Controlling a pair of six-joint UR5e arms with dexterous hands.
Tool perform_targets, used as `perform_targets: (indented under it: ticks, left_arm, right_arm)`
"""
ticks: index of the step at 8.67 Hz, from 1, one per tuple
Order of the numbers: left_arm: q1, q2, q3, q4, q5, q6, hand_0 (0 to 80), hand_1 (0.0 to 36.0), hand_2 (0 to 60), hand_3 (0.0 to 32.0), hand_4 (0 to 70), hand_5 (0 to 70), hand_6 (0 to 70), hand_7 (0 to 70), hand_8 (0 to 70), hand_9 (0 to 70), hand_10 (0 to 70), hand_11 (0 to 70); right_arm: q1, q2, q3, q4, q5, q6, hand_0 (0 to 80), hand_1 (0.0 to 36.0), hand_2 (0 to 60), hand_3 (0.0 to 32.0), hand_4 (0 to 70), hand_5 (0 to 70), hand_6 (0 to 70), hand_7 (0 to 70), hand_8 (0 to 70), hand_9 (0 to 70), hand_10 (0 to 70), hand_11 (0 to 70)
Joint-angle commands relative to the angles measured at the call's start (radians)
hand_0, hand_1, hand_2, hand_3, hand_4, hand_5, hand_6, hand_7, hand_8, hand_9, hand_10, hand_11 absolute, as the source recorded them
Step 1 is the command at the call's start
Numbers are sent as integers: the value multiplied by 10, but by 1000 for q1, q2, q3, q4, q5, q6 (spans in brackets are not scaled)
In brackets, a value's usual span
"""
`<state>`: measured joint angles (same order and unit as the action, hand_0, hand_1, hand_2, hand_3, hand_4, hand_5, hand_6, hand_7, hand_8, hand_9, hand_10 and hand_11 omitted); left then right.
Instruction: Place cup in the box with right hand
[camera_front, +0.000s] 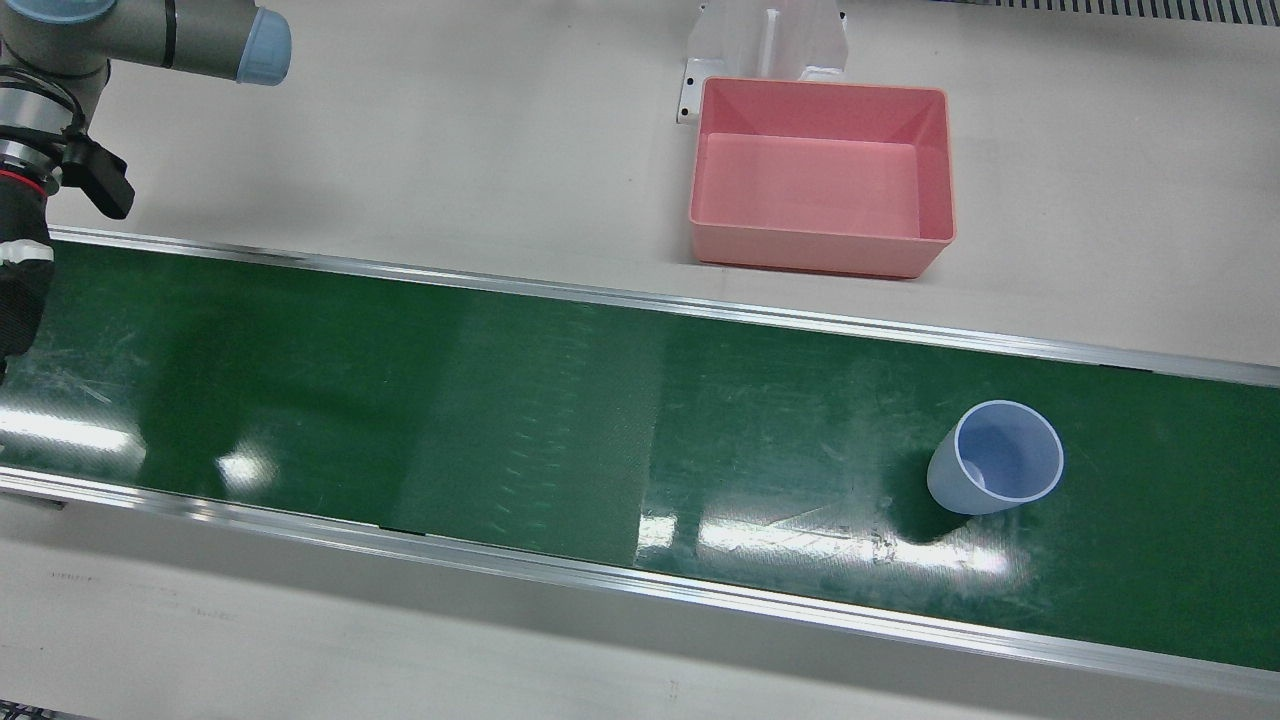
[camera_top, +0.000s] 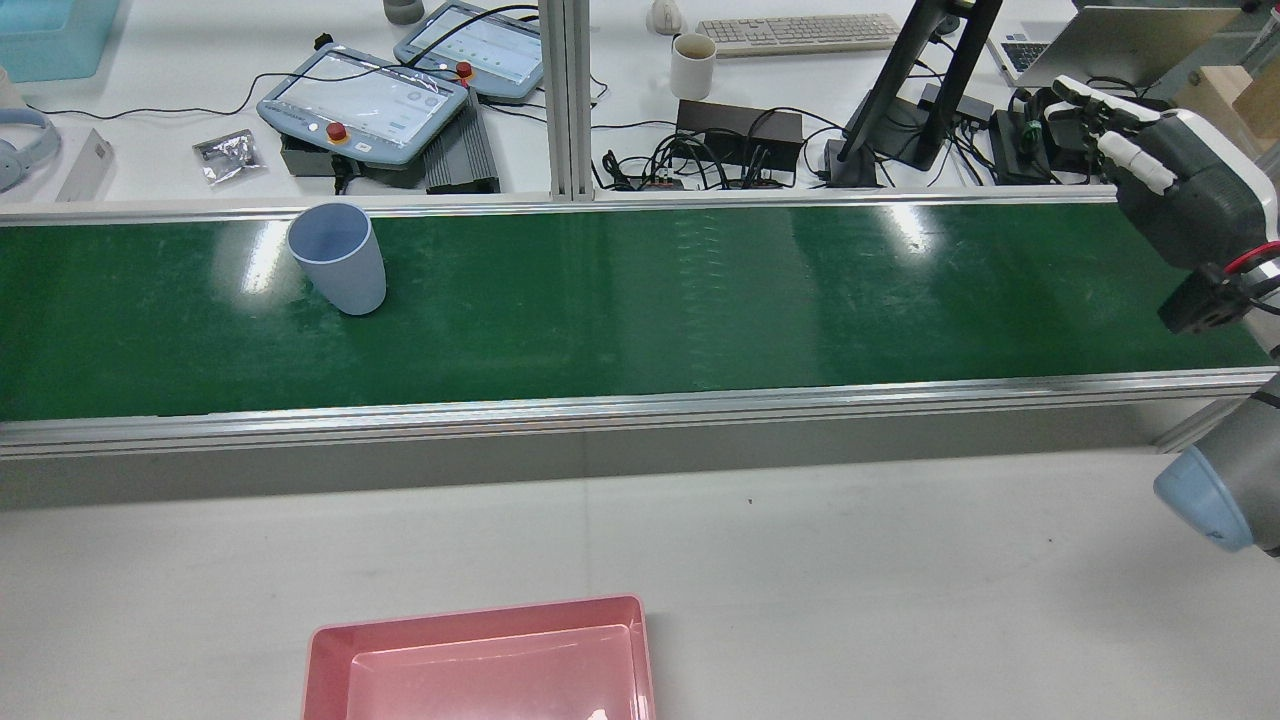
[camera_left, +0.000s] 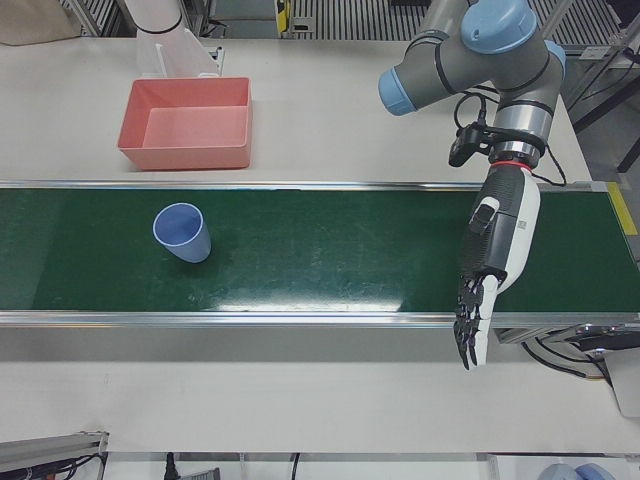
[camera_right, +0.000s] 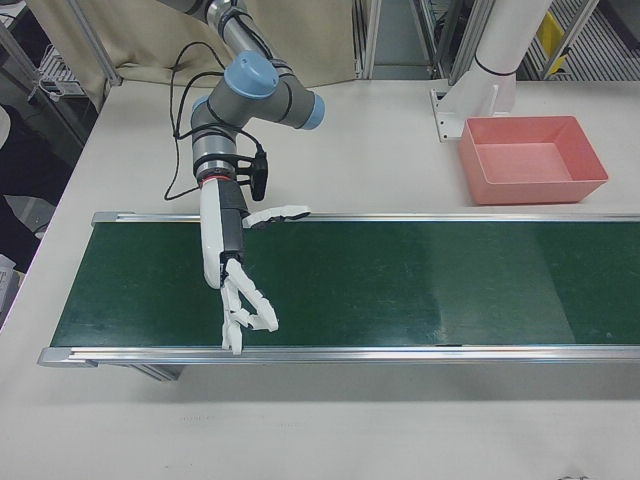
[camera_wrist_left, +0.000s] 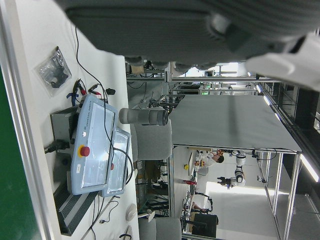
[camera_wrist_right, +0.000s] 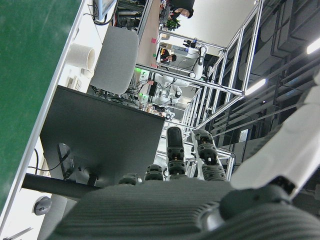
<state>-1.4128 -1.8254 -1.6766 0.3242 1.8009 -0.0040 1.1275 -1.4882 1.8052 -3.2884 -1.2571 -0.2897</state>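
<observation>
A pale blue cup (camera_front: 995, 457) stands upright on the green belt (camera_front: 400, 400), also seen in the rear view as the cup (camera_top: 340, 258) and the left-front view as the cup (camera_left: 183, 232). The pink box (camera_front: 820, 175) sits empty on the white table beyond the belt, box (camera_right: 535, 158). My right hand (camera_right: 228, 270) hangs open over the far end of the belt, fingers spread, far from the cup; right hand (camera_top: 1170, 170). My left hand (camera_left: 495, 255) is open over the belt's other end, fingers stretched past its front edge, holding nothing.
Aluminium rails (camera_front: 640, 300) border the belt on both sides. Behind the belt in the rear view lie teach pendants (camera_top: 360, 100), a mug (camera_top: 692, 65), cables and a monitor stand (camera_top: 900, 90). A white pedestal (camera_front: 765, 40) stands behind the box.
</observation>
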Motion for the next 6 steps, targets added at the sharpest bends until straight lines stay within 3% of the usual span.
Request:
perform_targets:
  ticks: [1, 6]
  left_arm:
    - [0, 1, 0, -1, 0, -1, 0, 0, 0, 0, 0, 0, 0, 0, 0, 0, 0, 0]
    - [0, 0, 0, -1, 0, -1, 0, 0, 0, 0, 0, 0, 0, 0, 0, 0, 0, 0]
  right_arm:
    - [0, 0, 2, 1, -1, 1, 305, 83, 104, 0, 0, 18, 55, 264, 1, 60, 0, 0]
    - [-2, 0, 3, 3, -1, 3, 320, 79, 94, 0, 0, 16, 40, 179, 0, 36, 0, 0]
